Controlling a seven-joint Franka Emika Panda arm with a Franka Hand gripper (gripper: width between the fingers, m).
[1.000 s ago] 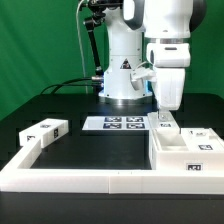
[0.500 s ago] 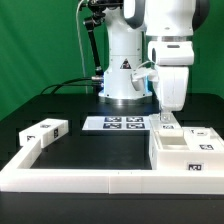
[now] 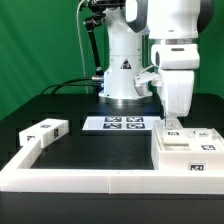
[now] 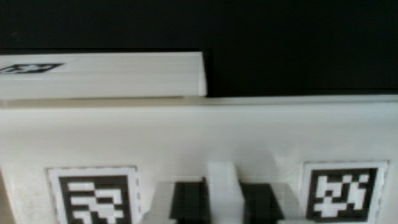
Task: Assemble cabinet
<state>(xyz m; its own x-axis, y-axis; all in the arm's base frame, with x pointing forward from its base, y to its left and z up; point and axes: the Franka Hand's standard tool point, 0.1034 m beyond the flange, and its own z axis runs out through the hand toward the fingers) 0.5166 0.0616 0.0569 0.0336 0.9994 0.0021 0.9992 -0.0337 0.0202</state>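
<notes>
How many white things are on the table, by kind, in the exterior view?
Marker board: 1
Border rail: 1
Cabinet box: 1
Separate cabinet piece: 1
Total: 4, plus two flat panels set in the top of the box.

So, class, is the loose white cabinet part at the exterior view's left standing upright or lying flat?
Lying flat: the cabinet part is low and long, with a tag showing on its top face.
</notes>
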